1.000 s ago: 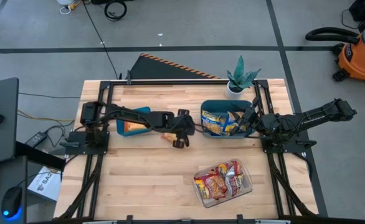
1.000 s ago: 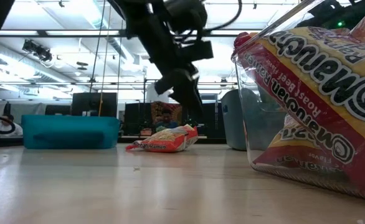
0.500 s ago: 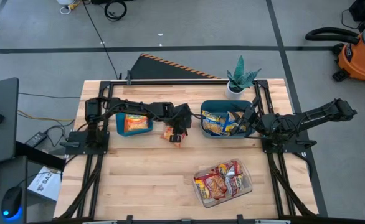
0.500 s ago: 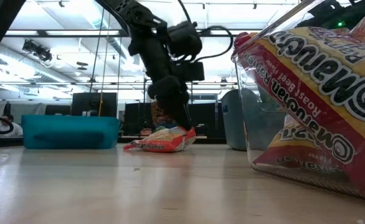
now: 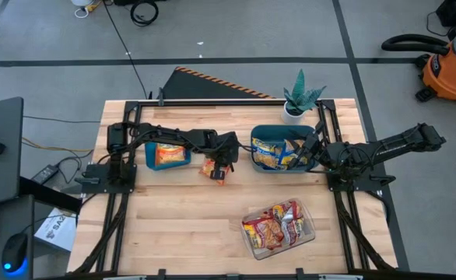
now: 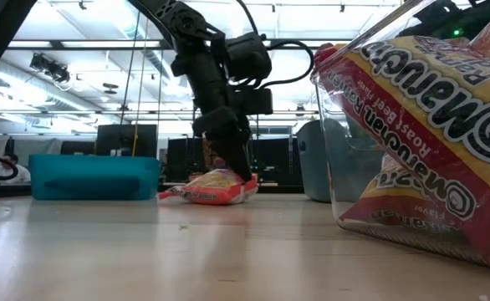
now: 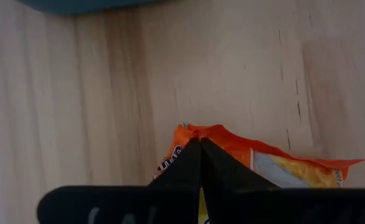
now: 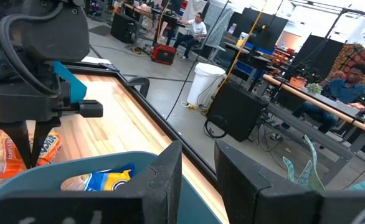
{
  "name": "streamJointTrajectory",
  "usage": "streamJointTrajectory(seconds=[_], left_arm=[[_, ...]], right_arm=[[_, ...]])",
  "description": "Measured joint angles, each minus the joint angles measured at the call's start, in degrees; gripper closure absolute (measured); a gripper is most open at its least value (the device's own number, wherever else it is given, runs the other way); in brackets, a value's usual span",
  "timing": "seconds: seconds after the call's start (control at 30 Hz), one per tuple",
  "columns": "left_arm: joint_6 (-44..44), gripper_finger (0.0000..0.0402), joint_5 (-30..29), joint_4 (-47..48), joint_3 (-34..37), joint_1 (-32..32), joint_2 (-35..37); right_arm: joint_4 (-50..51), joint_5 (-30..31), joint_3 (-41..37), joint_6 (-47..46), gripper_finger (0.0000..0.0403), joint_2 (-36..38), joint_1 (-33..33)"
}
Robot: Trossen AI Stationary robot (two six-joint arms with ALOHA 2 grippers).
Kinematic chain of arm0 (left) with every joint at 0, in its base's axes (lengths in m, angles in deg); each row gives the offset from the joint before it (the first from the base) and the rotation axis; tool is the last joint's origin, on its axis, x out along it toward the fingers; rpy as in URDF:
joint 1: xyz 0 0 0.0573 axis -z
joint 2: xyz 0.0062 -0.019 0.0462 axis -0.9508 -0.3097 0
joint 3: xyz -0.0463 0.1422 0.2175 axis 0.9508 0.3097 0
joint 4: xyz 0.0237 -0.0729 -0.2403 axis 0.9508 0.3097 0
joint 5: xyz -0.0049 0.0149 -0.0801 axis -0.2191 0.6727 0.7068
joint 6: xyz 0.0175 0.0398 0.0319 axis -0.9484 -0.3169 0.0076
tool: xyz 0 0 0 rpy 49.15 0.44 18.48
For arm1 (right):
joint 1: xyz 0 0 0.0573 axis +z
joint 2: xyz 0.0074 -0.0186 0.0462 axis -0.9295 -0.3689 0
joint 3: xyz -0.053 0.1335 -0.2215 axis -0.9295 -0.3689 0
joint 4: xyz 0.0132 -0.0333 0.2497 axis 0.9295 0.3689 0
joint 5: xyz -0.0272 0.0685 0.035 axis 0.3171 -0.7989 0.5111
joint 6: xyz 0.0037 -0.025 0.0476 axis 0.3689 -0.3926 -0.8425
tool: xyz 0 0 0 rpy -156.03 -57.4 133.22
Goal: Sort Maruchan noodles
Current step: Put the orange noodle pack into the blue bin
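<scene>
An orange Maruchan noodle packet (image 5: 210, 169) lies flat on the wooden table between two teal bins. My left gripper (image 7: 199, 142) stands over it, pointing steeply down, and is shut on it; the low view shows the packet (image 6: 205, 192) resting on the tabletop under the fingers. The left teal bin (image 5: 150, 155) holds one orange packet (image 5: 168, 154). The right teal bin (image 5: 282, 169) holds blue-and-yellow packets (image 5: 271, 152). My right gripper (image 8: 198, 163) waits open at that bin's right side. My left gripper pinches the orange packet's crimped end edge (image 7: 192, 132) between its two fingertips. The fingers (image 6: 238, 163) come from above, slanting down. The packet lies on the table, its body stretching away from the fingertips.
A clear tray (image 5: 312, 231) with red-and-yellow packets (image 5: 275, 227) stands near the front right; it fills the right of the low view. A potted plant (image 5: 299, 97) stands at the far edge behind the right bin. Bare wood lies at the front left.
My left gripper has swung a little toward the table's far left, uncovering the left bin, and has come down onto the orange packet. Its fingers have shut on the packet's edge. The packet stays on the table.
</scene>
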Motion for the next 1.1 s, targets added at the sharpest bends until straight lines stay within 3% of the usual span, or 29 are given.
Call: streamJointTrajectory(seconds=[0.2, 0.67, 0.83, 1.1], left_arm=[[-0.1, 0.0397, -1.0, 5.2, -4.0, 0.0, 0.8], [2.0, 0.0400, -1.5, 41.7, -26.6, 1.0, 1.4], [5.2, 0.0400, -1.2, 48.7, -27.5, 1.0, 2.2], [9.5, 0.0401, -1.7, 52.0, -27.5, -0.6, 7.8]], right_arm=[[0.0, 0.0, 0.0, 0.0, 0.0302, 0.0, 0.0], [1.6, 0.4, 0.0, 0.0, 0.0302, 0.0, 0.0], [1.7, 0.4, 0.0, -0.2, 0.0302, 0.0, 0.0], [2.3, 0.2, 0.0, -0.9, 0.0302, 0.0, 0.0]])
